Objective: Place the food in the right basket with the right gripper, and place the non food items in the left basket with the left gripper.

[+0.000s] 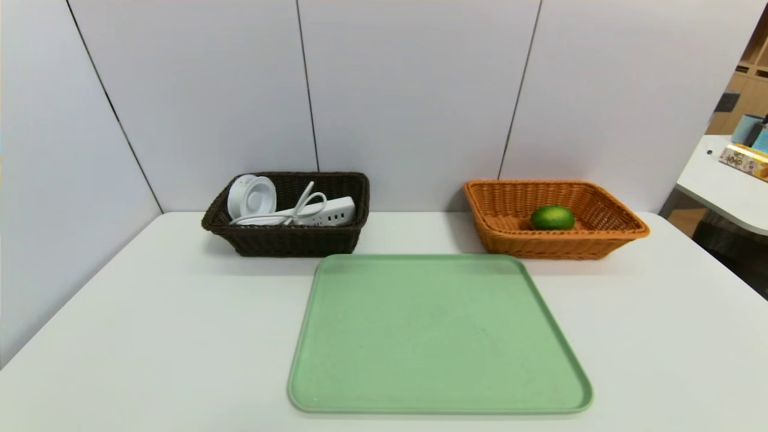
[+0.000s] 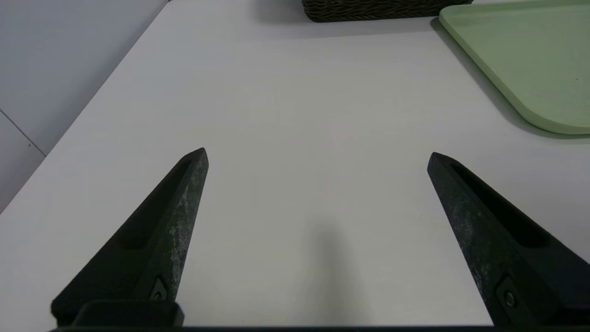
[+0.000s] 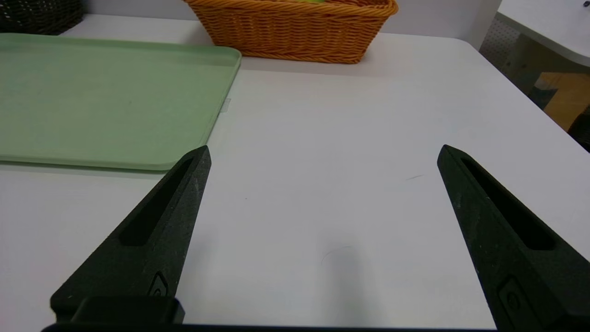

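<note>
Across the white table [image 1: 150, 318], close to the wall panels, the dark brown wicker basket [image 1: 294, 243] on the robot's left holds a white power strip [image 1: 336, 211] with its looped cord [image 1: 300, 207], and beside it a white round spool-like object [image 1: 252, 197]; what that one really is, I couldn't swear to from where I stand. The orange-brown wicker basket [image 1: 555, 246] on the right holds a green fruit, probably a mango or a lime [image 1: 552, 218]. Between the baskets and the robot lies the green tray [image 1: 438, 336], bare, so the sorting looks finished to me. The left gripper [image 2: 318, 159] hangs over the table on the tray's left side, its fingers spread wide around nothing; the right gripper [image 3: 325, 154] does the same on the tray's right side, equally wide and empty. Trouble, if any, would come from needless motion: an arm reaching back in could snag the cord and drag the strip out, or knock the basket's rim and tip the spool-like piece, which leans upright. The fruit, being rounded, could roll if its basket were bumped. As for direction, the power strip's long axis runs mostly sideways across its basket, its socketed end toward the right; the fruit's longer axis also lies roughly sideways.
</note>
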